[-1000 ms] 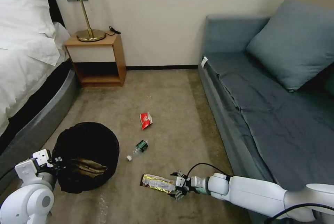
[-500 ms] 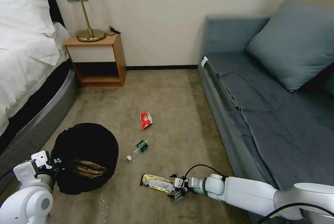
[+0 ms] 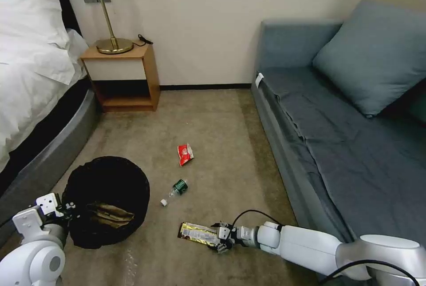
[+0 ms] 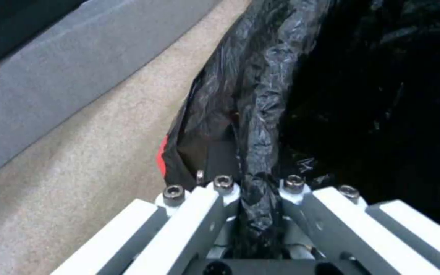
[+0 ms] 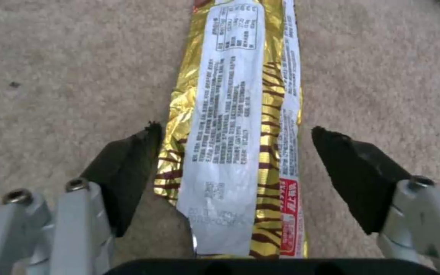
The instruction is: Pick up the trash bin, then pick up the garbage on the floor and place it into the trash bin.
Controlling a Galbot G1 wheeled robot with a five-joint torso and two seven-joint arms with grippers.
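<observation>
Now right pincer (image 5: 233, 152) wide astride the gold wrapper (image 5: 240, 114) (left pincer (image 4: 258, 191) clamping the trash bin (image 3: 106, 188) liner).

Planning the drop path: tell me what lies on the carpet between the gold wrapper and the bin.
Head view: bare carpet separates the gold wrapper and the trash bin; the mini bottle lies farther off.

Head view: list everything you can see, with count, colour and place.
trash bin: one, black bag liner, floor near bed
brown paper: one, crumpled, inside bin
red packet: one, mid floor
mini bottle: one, clear, green label, lying below packet
bar wrapper: one, gold, floor, between right gripper's fingers
nightstand: one, wood, by wall
lamp: one, brass, on nightstand
bed: one, white, left
sofa: one, blue-grey, right
cushion: one, blue-grey, on sofa
left gripper: shut on bin's rim
right gripper: open, straddling wrapper
</observation>
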